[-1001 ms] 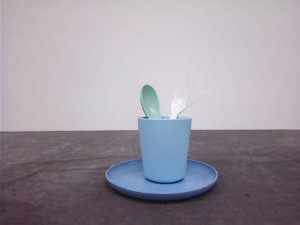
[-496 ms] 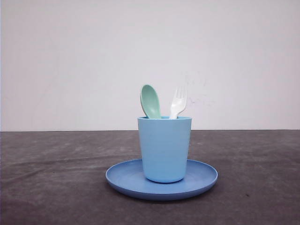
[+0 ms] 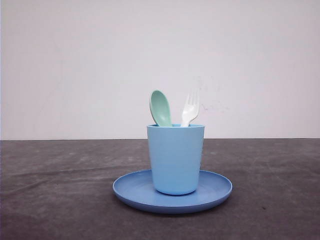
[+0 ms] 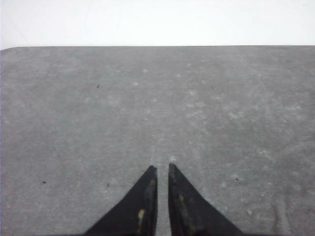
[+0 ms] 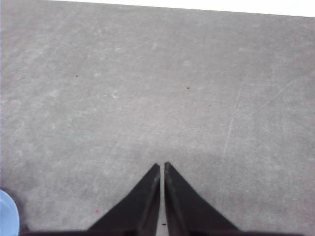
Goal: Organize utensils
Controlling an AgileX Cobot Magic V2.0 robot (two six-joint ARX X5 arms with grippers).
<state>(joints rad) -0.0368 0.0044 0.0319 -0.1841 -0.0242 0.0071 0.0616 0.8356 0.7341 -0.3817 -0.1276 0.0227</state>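
Observation:
A mint-green spoon [image 3: 160, 108] and a white fork [image 3: 190, 108] stand upright inside a light blue cup [image 3: 175, 158], their heads poking above its rim. The cup rests in the middle of a round blue plate [image 3: 215, 190] on the dark table. Over bare grey tabletop, my left gripper [image 4: 160, 168] is shut with nothing between its fingers. My right gripper [image 5: 162, 165] is likewise shut and empty above bare table, with a sliver of the blue plate [image 5: 8, 219] at that view's edge.
The dark grey table [image 3: 60, 190] stretches out on both sides of the plate. A plain white wall [image 3: 75, 65] rises behind the table's far edge.

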